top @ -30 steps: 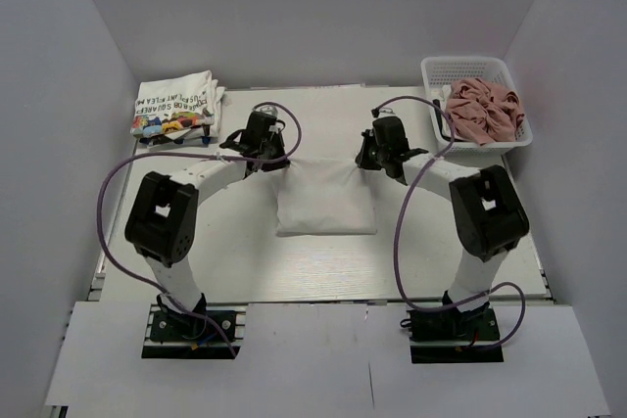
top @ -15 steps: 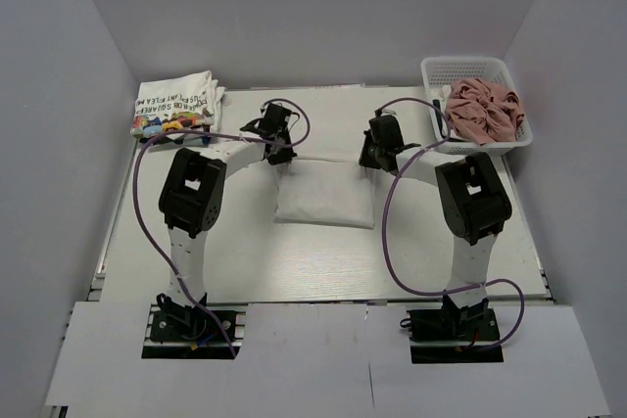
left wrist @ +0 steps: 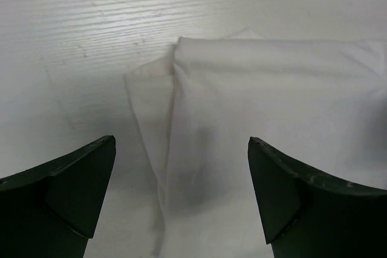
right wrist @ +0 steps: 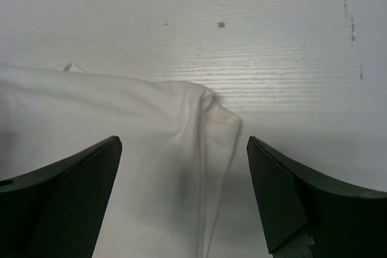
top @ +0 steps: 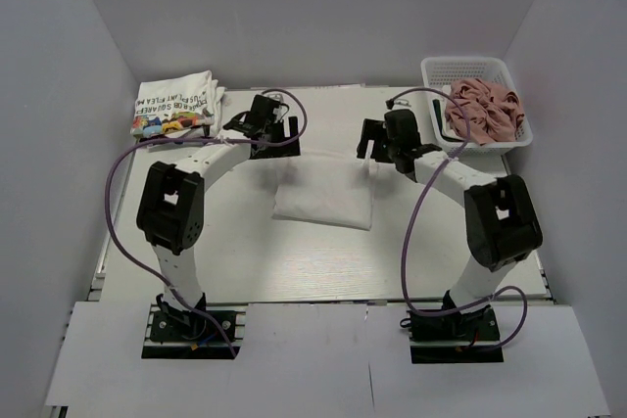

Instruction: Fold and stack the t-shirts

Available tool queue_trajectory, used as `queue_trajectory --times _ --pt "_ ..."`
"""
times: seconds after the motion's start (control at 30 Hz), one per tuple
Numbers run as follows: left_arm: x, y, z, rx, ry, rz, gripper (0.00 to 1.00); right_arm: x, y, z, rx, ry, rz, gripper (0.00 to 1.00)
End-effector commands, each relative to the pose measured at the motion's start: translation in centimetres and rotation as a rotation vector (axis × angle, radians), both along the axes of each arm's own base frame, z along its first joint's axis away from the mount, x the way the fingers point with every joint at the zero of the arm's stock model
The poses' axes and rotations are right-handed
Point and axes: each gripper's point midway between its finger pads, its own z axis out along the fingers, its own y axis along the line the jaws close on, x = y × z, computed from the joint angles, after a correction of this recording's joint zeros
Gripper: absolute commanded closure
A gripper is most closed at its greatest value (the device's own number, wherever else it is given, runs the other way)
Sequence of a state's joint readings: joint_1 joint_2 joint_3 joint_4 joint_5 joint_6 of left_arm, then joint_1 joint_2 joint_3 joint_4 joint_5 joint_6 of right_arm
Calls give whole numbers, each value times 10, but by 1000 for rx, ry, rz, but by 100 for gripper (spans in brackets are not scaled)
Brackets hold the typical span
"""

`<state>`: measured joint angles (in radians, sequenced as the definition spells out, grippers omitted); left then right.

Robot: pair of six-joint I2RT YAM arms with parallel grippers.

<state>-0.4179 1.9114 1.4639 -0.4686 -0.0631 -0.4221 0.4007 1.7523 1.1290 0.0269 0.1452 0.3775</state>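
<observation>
A folded white t-shirt (top: 324,191) lies flat in the middle of the table. My left gripper (top: 272,137) hovers open above its far left corner (left wrist: 181,52), nothing between the fingers. My right gripper (top: 377,147) stands open above the far right corner (right wrist: 221,119), also holding nothing. A folded stack of t-shirts (top: 176,105), white with coloured print, sits at the far left. A dusty pink t-shirt (top: 483,110) lies crumpled in the white basket (top: 437,72) at the far right.
White walls close in the table on the left, back and right. The basket stands against the right wall. Purple cables loop from both arms over the table's sides.
Both grippers have opened and let go of the white t-shirt's far corners. The shirt now lies flat and folded. Both arms have lifted slightly away from the cloth.
</observation>
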Motion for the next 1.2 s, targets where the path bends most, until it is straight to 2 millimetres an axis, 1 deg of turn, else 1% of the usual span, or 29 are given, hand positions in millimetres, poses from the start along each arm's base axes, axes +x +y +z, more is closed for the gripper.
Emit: queue_trajectory --times 0.0,0.03,0.07,0.1,0.13,0.17,0.2,0.23,0.27,0.33,0.37,0.4,0.47,0.53,0.57,0.63,0.67,0.7,0.73,0.77,0.87,0.9,0.93,0.97,1.0,1.03,1.1,1.13,1.17 --pt "-13 -19 12 -27 -50 -238 0 -12 -6 19 12 -37 10 10" --pt "-20 -24 1 -30 -35 -305 0 -16 -8 16 1 -31 10 10" --pt "-22 -26 -1 -30 -41 -344 0 -19 -11 24 1 -52 14 10" --pt "-23 -27 -9 -28 -41 -368 0 -24 -12 22 -1 -44 21 10" --pt "-24 -26 -19 -8 -35 -389 0 -27 -12 27 -3 -56 23 10" --pt "-24 -26 -25 -6 -23 -389 0 -29 -14 28 -5 -59 25 10" --pt "-18 -24 -26 9 -29 -376 0 -33 -16 31 -4 -63 28 10" --pt "-18 -13 -33 66 0 -337 0 -35 -17 31 -9 -58 26 10" --pt "-17 -10 -43 83 31 -320 0 -37 -19 31 -11 -57 23 10" --pt "-14 -10 -47 93 38 -314 0 -42 -21 34 -15 -65 28 10" --pt "-12 -11 -47 93 37 -314 0 -45 -24 29 -20 -60 23 10" --pt "-19 -18 -55 81 62 -353 0 -46 -24 29 -21 -62 22 10" --pt "-21 -28 -53 60 52 -391 0 -47 -32 24 -44 -55 -3 10" --pt "-32 -37 -68 67 84 -430 0 -48 -35 19 -57 -43 -14 10" --pt "-30 -39 -69 67 84 -430 0 -49 -37 17 -63 -40 -19 10" --pt "-36 -46 -83 90 111 -458 0 -54 -40 12 -75 -15 -24 10" --pt "-36 -45 -86 101 122 -453 0 -55 -41 10 -80 -9 -28 10" --pt "-40 -45 -93 123 139 -465 3 -54 -44 10 -92 -10 -44 10" --pt "-38 -47 -95 119 143 -458 6 -57 -47 10 -95 -10 -53 10" --pt "-46 -50 -105 119 175 -473 10 -57 -48 9 -97 -11 -60 10" --pt "-46 -50 -113 116 187 -464 30 -61 -60 7 -132 -12 -102 10" --pt "-44 -52 -112 109 181 -456 44 -61 -63 9 -137 -21 -113 10" --pt "-44 -52 -112 109 181 -456 51 -62 -64 7 -143 -16 -120 10" --pt "-44 -52 -112 109 181 -456 58 -62 -67 10 -143 -30 -136 10" --pt "-44 -52 -112 109 181 -456 78 -62 -70 12 -145 -37 -145 10" --pt "-38 -53 -103 110 155 -449 87 -63 -72 11 -148 -40 -154 10" --pt "-30 -54 -91 120 124 -449 100 -63 -72 15 -144 -60 -160 10" --pt "-19 -58 -76 122 78 -452 100 -64 -76 15 -146 -68 -170 10" --pt "-18 -58 -73 128 76 -461 100 -66 -76 13 -156 -59 -163 10"
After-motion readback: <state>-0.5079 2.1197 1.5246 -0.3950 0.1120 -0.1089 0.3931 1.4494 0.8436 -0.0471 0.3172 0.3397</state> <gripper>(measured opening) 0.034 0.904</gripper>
